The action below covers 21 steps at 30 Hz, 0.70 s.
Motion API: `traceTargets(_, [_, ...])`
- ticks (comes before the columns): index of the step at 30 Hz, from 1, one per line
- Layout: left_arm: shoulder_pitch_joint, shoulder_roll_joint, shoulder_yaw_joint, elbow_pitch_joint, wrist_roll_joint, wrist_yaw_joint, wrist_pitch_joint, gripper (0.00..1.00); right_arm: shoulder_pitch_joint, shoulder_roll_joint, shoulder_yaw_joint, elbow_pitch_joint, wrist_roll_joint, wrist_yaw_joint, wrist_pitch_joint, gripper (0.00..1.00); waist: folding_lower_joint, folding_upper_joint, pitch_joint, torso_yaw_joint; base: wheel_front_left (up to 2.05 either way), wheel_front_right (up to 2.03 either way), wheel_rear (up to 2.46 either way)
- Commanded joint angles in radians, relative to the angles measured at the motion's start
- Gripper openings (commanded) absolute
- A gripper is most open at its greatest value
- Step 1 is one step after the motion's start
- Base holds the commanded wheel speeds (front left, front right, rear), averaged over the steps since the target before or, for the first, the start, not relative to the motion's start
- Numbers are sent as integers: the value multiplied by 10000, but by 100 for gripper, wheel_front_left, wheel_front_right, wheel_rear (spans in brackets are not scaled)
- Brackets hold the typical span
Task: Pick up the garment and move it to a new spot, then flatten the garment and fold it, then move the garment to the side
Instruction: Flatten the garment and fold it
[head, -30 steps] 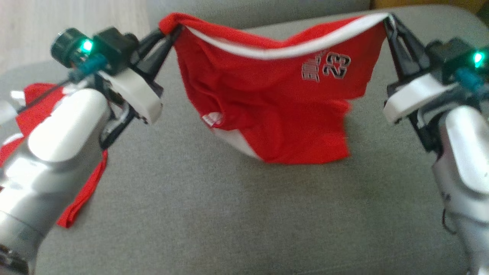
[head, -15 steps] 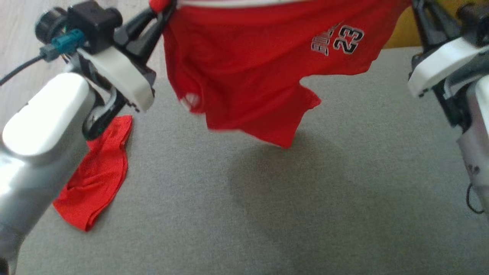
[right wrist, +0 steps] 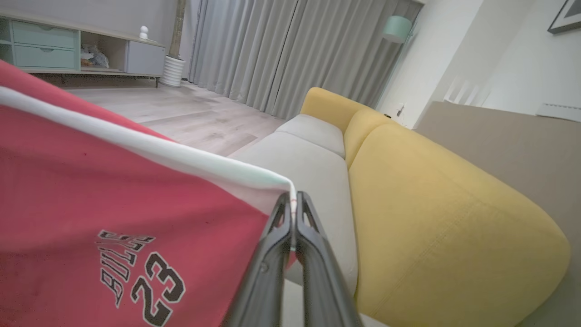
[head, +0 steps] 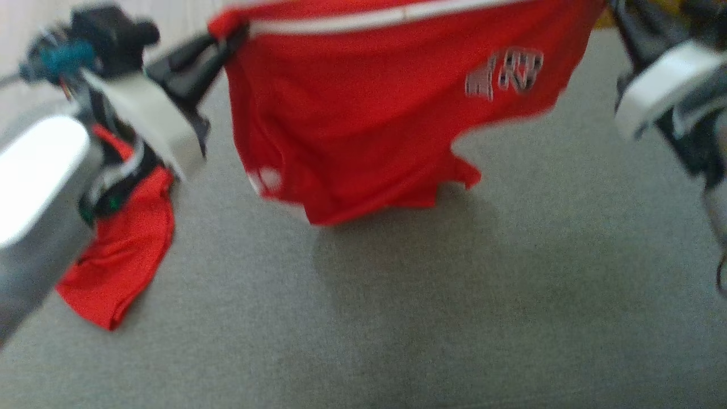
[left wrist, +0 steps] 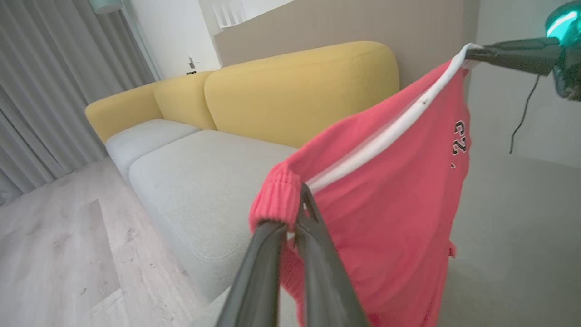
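The garment (head: 363, 108) is a red piece with a white band along its top edge and a "23" print. It hangs stretched between my two grippers above the grey cushion (head: 397, 307). My left gripper (head: 224, 40) is shut on its left top corner, where the red fabric bunches; the left wrist view shows that gripper (left wrist: 295, 200) pinching the garment (left wrist: 386, 204). My right gripper (right wrist: 292, 197) is shut on the white band at the other corner of the garment (right wrist: 91, 204). In the head view the garment's lower hem hangs close to the cushion.
A second red cloth (head: 122, 255) lies on the cushion at the left, partly under my left forearm (head: 34, 170). A yellow sofa back (right wrist: 445, 218) and pale seat cushions (left wrist: 204, 172) stand beyond, with wooden floor (left wrist: 59, 245), curtains and a cabinet (right wrist: 81, 54) further off.
The head view has shifted and blurred. The garment, held at both corners throughout, rose from the cushion and hangs free; its hem now sits lower in view than half a second ago.
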<state>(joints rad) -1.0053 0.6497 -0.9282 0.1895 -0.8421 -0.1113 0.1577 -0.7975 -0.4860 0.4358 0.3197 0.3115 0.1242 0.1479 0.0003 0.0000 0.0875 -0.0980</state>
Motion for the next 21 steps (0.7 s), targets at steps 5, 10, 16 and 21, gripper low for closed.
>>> traceTargets(5, [-2376,-109,954,1081,370,-6,-148,0,-2514,75,551,683,-106,65,-43,0,-3,0,2007,-332,0,0,0])
traceTargets(10, [-4519,-841,1537,3083,1002,67,-1341,0,-5064,906,241,2834,-897,65,-1318,0,-3,0,2934,-550,0,0,0])
traceTargets(16, [-5461,-1822,1501,4719,1326,-54,-2901,0,-6208,1802,-528,5178,-2153,65,-2936,0,-3,0,3030,-440,0,0,0])
traceTargets(21, [-4530,-2448,624,5194,943,-180,-3261,0,-5477,1985,-44,6597,-2362,65,-3376,0,-3,0,2877,-199,0,0,0])
